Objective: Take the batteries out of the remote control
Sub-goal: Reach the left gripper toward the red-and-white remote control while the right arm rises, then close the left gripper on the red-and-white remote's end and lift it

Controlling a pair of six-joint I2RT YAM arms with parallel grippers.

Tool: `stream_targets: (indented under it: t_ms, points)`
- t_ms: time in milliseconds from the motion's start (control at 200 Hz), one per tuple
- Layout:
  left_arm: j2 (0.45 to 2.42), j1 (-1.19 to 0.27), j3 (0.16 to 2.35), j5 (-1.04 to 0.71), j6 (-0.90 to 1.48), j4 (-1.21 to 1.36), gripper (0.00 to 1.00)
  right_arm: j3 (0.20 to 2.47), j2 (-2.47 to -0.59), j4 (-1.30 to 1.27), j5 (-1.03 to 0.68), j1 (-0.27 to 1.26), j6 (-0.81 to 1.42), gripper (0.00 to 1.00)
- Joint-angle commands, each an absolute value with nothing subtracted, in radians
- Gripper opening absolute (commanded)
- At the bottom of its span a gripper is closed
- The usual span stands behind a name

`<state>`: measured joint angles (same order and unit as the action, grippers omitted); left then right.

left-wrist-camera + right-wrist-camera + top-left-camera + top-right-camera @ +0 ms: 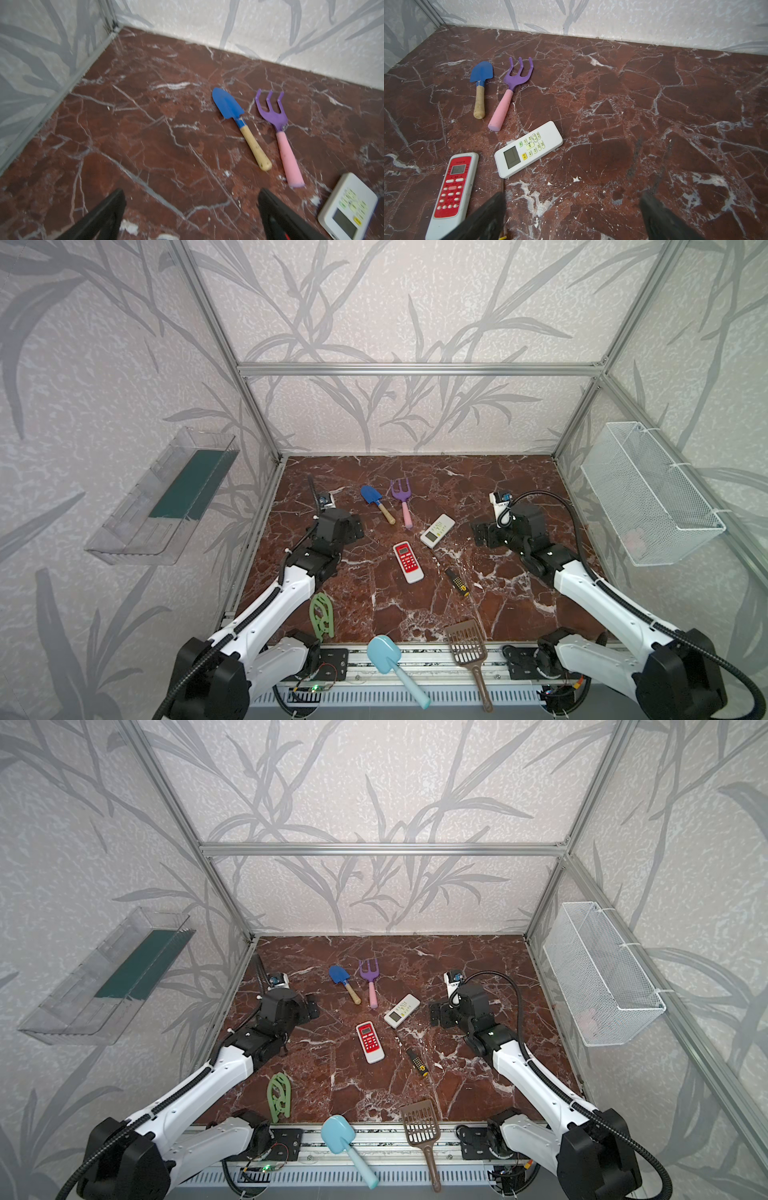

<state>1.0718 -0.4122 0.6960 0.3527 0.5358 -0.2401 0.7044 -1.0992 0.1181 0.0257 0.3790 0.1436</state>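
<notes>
left gripper point(192, 195) wide open, empty; right gripper point(573, 196) same. batteries not visible (likely inside, covers underneath). red remote point(408, 562), white remote point(437, 530) face-up mid-table point(374, 605), between grippers. risks: wrong remote chosen; flat body skids during pinch or flip.

The flat marble tabletop point(415, 614) was red-brown with white veins; the textured walls point(374, 302) were pale with a grey leaf pattern. The red-faced oblong plastic remote point(408, 562) had a white body and white buttons; the white oblong plastic remote point(437, 530) bore pale green and yellow buttons. The small blue metal trowel point(377, 504) had a tan wooden handle, the purple three-pronged fork point(402, 502) a pink one. The short screwdriver point(457, 581) was black and yellow. The rounded plastic scoop point(384, 651) was light blue, the slotted plastic scoop point(466, 645) brown.
</notes>
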Motion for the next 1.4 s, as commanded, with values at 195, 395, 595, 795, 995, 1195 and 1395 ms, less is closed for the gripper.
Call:
stream_targets:
  t_ms: [195,395,595,795,995,1195,1395]
  points:
    - [1.178,-0.594,0.832,0.362,0.923,-0.618,1.0,0.772,-1.137,0.219,0.03,0.389,0.192,0.99]
    - [1.362,-0.688,0.945,0.341,0.996,-0.67,0.99,0.758,-1.167,0.174,0.023,0.405,0.193,0.99]
    - [1.525,-0.744,1.059,0.253,1.007,-0.663,0.96,0.742,-1.167,0.142,0.014,0.408,0.193,0.99]
    - [1.68,-0.768,1.159,0.163,0.991,-0.659,0.94,0.712,-1.159,0.1,0.005,0.409,0.193,0.99]
    - [1.809,-0.773,1.242,0.111,0.963,-0.686,0.93,0.681,-1.138,0.07,-0.005,0.409,0.185,0.99]
    - [1.879,-0.774,1.291,0.101,0.944,-0.719,0.92,0.642,-1.097,0.038,-0.017,0.41,0.181,0.99]
    - [1.949,-0.772,1.321,0.087,0.934,-0.732,0.87,0.632,-1.076,0.031,-0.018,0.41,0.174,0.99]
